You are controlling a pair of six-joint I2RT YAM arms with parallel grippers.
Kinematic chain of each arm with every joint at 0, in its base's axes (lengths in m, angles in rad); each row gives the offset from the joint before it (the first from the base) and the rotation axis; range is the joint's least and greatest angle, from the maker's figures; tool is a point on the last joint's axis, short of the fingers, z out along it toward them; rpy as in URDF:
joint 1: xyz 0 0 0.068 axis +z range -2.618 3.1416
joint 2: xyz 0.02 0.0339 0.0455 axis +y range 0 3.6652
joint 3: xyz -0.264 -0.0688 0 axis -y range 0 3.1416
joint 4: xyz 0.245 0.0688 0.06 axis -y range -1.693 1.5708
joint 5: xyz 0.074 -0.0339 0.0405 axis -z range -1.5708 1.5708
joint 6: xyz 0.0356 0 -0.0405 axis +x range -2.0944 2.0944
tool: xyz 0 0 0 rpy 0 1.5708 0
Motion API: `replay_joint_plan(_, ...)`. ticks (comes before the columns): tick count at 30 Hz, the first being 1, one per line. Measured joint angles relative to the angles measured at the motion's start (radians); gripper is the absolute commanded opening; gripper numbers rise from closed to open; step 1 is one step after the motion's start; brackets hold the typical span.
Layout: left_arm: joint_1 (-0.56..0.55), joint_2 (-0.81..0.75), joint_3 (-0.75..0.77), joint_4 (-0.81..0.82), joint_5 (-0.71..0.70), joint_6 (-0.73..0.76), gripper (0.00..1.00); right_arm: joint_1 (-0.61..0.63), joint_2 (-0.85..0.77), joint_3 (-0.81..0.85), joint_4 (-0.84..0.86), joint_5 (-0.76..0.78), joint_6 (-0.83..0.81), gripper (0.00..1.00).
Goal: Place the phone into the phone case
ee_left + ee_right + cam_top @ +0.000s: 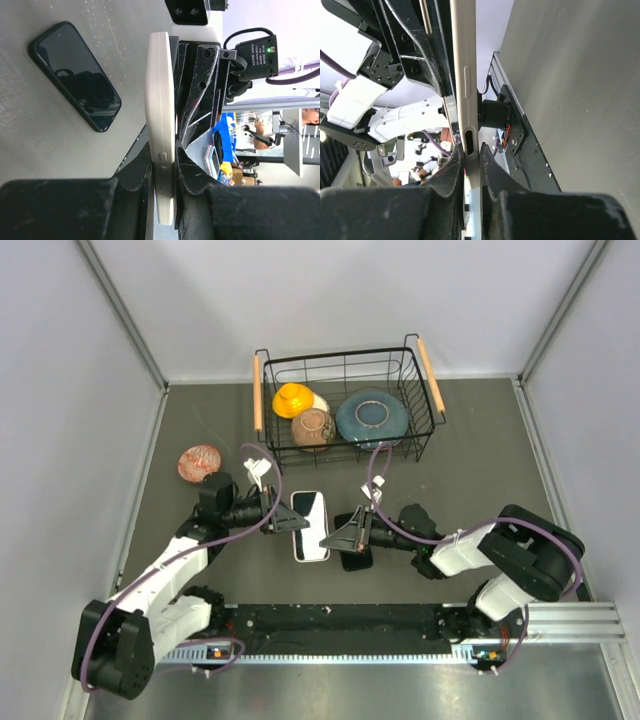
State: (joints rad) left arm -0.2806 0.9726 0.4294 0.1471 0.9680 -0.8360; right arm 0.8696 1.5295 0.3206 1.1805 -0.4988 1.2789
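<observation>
Nearest lies the black phone (75,75), flat on the table (30,150). It shows whole only in the left wrist view; from above the right hand (338,535) half covers it. Just beyond, the white phone case (160,115) is pinched at opposite edges, with the left hand (162,172) and the right hand both closed tight on it. Farthest stands a wire basket (330,353).

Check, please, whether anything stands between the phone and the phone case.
No object does. The phone lies on the table close by the phone case, which both the left gripper and right gripper clamp; the right gripper overhangs the phone.
</observation>
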Motion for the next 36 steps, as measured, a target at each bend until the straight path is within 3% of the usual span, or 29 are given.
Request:
replay_joint_plan(5, -0.021, -0.008, 0.033, -0.1, -0.018, 0.058, 0.0, 0.011, 0.0, -0.013, -0.001, 0.013, 0.038, 0.0)
replay_joint_plan(8, -0.022, -0.01, 0.04, -0.122, -0.018, 0.073, 0.0, 0.013, -0.004, -0.012, -0.014, 0.013, 0.039, 0.2)
replay_joint_plan(9, -0.023, -0.01, 0.04, -0.125, -0.016, 0.078, 0.0, 0.013, -0.007, -0.012, -0.02, 0.015, 0.039, 0.34)
replay_joint_plan(12, -0.027, -0.016, 0.04, -0.13, -0.014, 0.108, 0.0, 0.015, -0.037, -0.013, -0.057, 0.029, 0.031, 0.58)
replay_joint_plan(16, -0.026, -0.024, 0.04, -0.145, 0.0, 0.137, 0.0, 0.011, -0.133, -0.013, -0.1, 0.054, -0.016, 0.69)
replay_joint_plan(27, -0.027, -0.024, 0.041, -0.15, 0.174, 0.159, 0.0, -0.023, -0.31, -0.01, -0.247, 0.069, -0.138, 0.68)
replay_joint_plan(36, -0.053, -0.01, 0.041, -0.117, 0.219, 0.134, 0.0, -0.041, -0.307, 0.049, -0.29, 0.052, -0.172, 0.62)
